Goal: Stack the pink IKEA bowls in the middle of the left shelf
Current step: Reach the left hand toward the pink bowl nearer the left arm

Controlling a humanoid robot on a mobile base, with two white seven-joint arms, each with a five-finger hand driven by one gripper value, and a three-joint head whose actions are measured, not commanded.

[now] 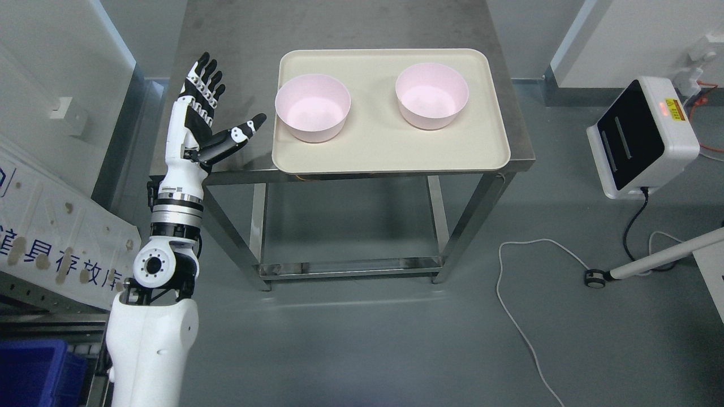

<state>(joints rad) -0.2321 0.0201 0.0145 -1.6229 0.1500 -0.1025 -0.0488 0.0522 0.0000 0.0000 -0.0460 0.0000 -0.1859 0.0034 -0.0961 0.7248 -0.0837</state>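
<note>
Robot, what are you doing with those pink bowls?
The robot's left hand is raised with its fingers spread beside the cream tray, holding nothing. Two pink bowls sit apart on the tray, the left bowl nearest the hand and the right bowl farther off. They aren't stacked yet.

At my three o'clock I see a white box [642, 138] with a black face; a blue bin [34, 370] sits at eight, a white cable [520, 316] at five.

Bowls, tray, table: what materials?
Two pink round bowls: likely matte plastic, with an even colour and soft sheen. Cream rectangular tray: probably matte plastic too, with a moulded raised rim. Grey metal table: looks like brushed steel, with dull streaky reflections.
</note>
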